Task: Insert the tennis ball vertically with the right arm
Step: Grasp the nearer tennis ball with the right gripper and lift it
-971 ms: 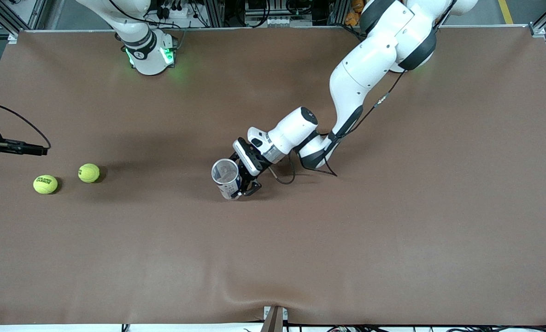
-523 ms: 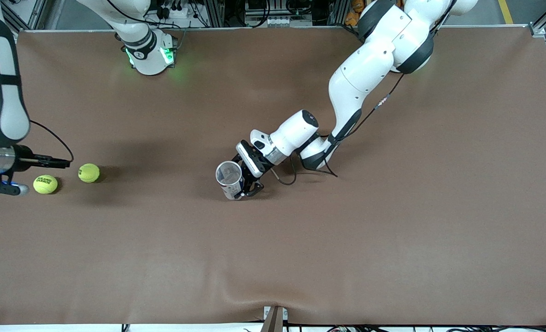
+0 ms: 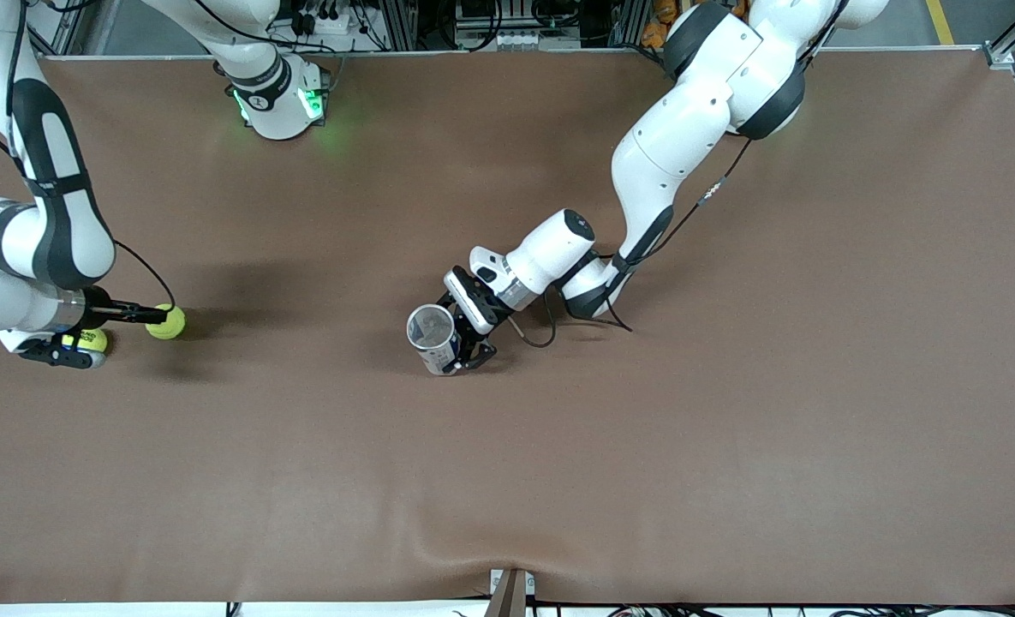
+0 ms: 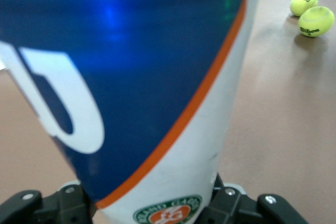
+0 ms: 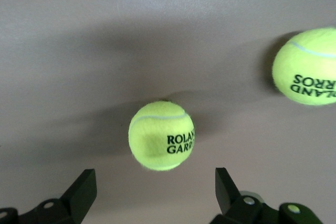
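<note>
Worktop (image 3: 730,428): brown sheet covering the whole surface, both arm bases along its edge farthest from the front camera.
Left arm (image 3: 678,146): reaches from its base down to the middle of the worktop.
Right arm (image 3: 40,223): bends in over its own end of the worktop.
Tennis ball can (image 3: 432,336): held upright just above the middle of the worktop, open mouth facing up; blue and white wall with an orange stripe (image 4: 173,93) fills the left wrist view.
Left gripper (image 3: 464,343): low at the worktop, fingers clamped on the tennis ball can near its base.
Right gripper (image 5: 157,195): fingers spread wide apart with nothing between them, over the second tennis ball.
First tennis ball (image 5: 161,135): yellow-green, on the worktop at the right arm's end, mostly hidden under the right gripper in the front view.
Second tennis ball (image 3: 167,322): on the worktop near the first, toward the can, apart from it; also in the middle of the right wrist view (image 5: 307,66).
</note>
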`<state>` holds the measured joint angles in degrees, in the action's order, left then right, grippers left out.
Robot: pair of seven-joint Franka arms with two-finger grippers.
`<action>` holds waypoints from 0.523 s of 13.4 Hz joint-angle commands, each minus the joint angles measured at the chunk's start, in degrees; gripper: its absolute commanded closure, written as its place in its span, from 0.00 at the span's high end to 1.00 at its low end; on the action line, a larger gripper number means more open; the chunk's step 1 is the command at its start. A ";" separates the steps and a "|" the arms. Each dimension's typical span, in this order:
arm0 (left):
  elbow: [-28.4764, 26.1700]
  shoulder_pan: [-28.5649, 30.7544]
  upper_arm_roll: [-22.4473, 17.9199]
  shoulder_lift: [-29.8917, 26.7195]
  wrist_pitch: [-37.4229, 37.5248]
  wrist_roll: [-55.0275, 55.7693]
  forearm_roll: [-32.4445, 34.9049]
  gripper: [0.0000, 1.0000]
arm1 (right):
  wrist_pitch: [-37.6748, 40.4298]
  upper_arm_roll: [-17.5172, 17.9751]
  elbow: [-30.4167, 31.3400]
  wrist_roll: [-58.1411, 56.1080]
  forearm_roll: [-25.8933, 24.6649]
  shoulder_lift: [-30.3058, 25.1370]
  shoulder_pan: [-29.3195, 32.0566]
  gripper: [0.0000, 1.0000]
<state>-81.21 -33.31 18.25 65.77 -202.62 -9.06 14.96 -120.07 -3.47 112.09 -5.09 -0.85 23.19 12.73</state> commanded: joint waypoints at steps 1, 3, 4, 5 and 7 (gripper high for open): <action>0.53 -1.14 -0.58 0.76 -0.59 -0.17 -0.98 0.77 | -4.19 0.74 2.33 -0.63 0.76 0.79 0.98 1.00; 0.53 -1.49 -0.67 0.76 -0.59 -0.17 -0.98 0.77 | -7.97 0.74 3.74 -0.63 0.76 2.46 1.07 1.00; 0.53 -1.50 -0.67 0.76 -0.50 -0.17 -0.98 0.77 | -9.03 0.74 4.27 -0.63 0.76 2.91 0.98 1.00; 0.53 -1.50 -0.67 0.76 -0.50 -0.17 -0.98 0.77 | -9.21 0.74 4.36 -0.63 0.76 3.26 0.90 1.00; 0.44 -1.50 -0.93 0.76 -0.50 -0.17 -0.98 0.77 | -9.22 0.74 4.45 -0.89 0.50 3.44 0.64 0.79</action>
<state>-81.21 -33.80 18.19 65.80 -202.61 -9.06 14.96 -128.44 -3.44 115.62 -5.09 -0.82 27.20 12.73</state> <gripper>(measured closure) 0.225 0.000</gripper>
